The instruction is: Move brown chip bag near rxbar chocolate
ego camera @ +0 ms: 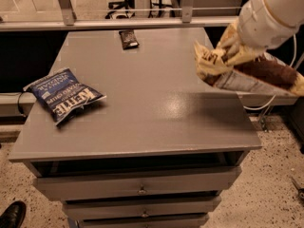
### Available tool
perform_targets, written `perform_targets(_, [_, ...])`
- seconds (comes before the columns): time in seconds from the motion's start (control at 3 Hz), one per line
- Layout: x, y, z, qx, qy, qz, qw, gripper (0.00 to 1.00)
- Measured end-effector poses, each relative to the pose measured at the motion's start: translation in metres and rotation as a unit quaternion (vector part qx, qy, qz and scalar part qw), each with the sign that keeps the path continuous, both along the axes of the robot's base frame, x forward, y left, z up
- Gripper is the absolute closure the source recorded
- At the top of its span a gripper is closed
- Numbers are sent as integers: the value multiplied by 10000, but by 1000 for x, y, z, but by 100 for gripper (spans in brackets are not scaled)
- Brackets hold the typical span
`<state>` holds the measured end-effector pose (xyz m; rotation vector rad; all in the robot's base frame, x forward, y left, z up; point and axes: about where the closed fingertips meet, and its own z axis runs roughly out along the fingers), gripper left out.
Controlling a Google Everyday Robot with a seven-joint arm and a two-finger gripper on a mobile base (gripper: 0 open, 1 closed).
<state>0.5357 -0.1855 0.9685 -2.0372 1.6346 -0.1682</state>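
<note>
The brown chip bag (247, 70), dark brown with pale yellow-tan edges, hangs in the air over the table's right edge. My gripper (231, 44) is shut on its upper left part, coming in from the upper right on a white arm. The rxbar chocolate (128, 38), a small flat dark wrapper, lies at the far middle of the grey table (152, 122), well to the left of and beyond the bag.
A blue Kettle chip bag (64, 95) lies on the table's left side. The table has drawers (137, 186) at the front. A metal rail (114, 23) runs behind the far edge. A shoe (12, 215) shows at the bottom left.
</note>
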Motion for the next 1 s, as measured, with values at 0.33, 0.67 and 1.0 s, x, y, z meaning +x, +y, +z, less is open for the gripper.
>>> perform_targets(0.33, [5, 2, 15, 22, -204, 39, 9998, 100])
perform_targets(0.67, [8, 3, 17, 0, -275, 73, 9996, 100])
perform_targets(1.0, [50, 16, 42, -271, -1175, 499, 9915, 100])
